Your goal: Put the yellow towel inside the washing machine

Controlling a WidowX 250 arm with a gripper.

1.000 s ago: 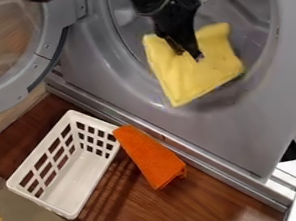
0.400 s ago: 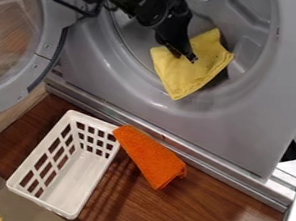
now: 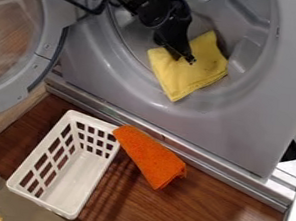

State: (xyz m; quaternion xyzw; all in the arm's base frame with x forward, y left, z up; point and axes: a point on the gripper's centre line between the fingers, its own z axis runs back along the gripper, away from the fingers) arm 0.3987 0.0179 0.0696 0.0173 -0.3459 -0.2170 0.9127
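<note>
Yellow towel (image 3: 193, 76) lies under the opening black pincer (image 3: 185, 60) — its folds spreading left, right and near of the tips — at the mouth of the grey washing machine (image 3: 238, 135), one corner over the near rim, camera view.

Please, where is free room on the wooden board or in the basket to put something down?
Board: right of orange cloth, below rail. Basket: its floor, between its walls. Crowded: where cloth meets basket, and washer mouth, with gripper and yellow towel.
</note>
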